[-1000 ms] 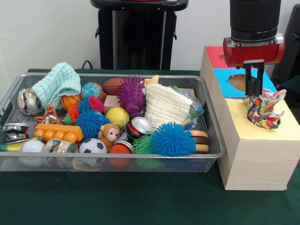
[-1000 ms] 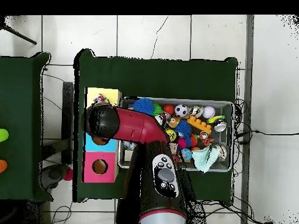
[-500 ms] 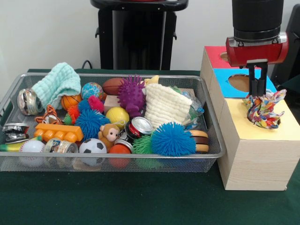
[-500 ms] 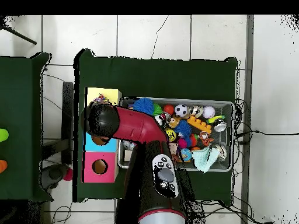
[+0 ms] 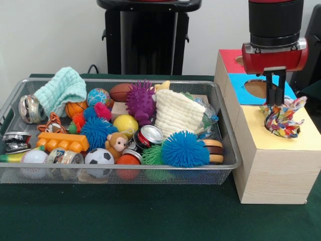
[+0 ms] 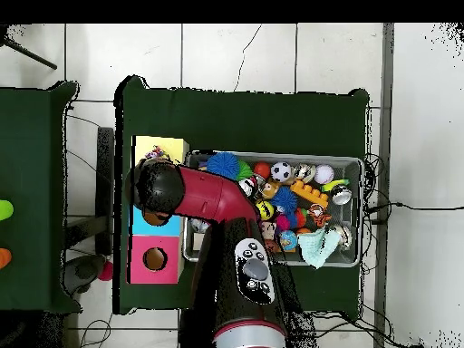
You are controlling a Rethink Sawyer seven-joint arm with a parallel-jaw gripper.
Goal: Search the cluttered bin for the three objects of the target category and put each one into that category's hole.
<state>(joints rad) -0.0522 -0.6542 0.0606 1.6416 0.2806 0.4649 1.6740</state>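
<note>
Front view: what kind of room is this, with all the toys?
Probably a robot test room, not a playroom. A robot arm's gripper hangs over a wooden box with coloured holes, beside a wire bin crammed with toys on a green-covered table.

- The red and black arm (image 6: 217, 204) comes down at the right side of the front view, its black cylindrical wrist (image 5: 275, 22) upright and cut off by the top edge.
- Below the wrist sits a red collar with a grey band.
- The dark two-fingered gripper (image 5: 275, 103) hangs straight down from the collar; its jaws stand close together with only a narrow gap between them.
- From overhead, the red forearm runs level from the bend in the arm to the rounded black wrist end (image 6: 156, 186), which hides the gripper.
</note>
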